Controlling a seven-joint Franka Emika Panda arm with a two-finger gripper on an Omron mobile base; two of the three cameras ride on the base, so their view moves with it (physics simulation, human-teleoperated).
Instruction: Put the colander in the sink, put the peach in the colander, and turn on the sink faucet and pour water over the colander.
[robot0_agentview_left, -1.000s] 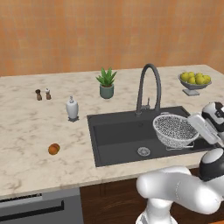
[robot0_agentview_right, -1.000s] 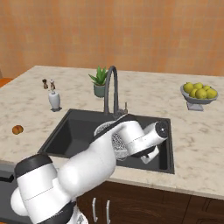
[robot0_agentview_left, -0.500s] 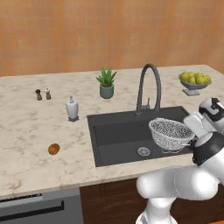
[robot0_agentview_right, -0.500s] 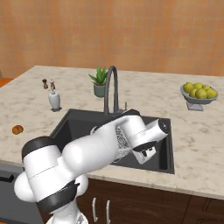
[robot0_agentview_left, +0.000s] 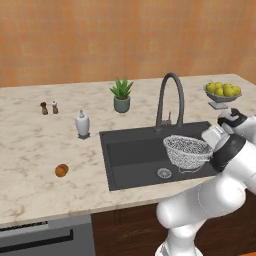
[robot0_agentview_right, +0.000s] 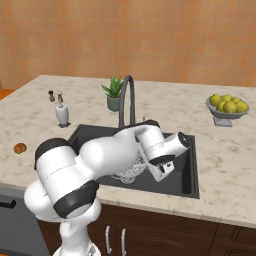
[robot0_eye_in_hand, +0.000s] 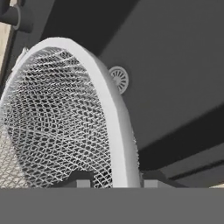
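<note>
Open dark grey recessed sink basin (robot0_agentview_left: 131, 159) left of the silvery wire-mesh colander (robot0_agentview_left: 187, 151), bare down to the round metal drain (robot0_agentview_left: 164, 173). Blocked behind by the tall dark gooseneck faucet (robot0_agentview_left: 169, 100); white soap dispenser (robot0_agentview_left: 82, 124) and potted green plant (robot0_agentview_left: 121, 94) along the back counter.

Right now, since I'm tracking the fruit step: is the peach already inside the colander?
No, the peach lies on the counter left of the sink, apart from the colander.
</note>
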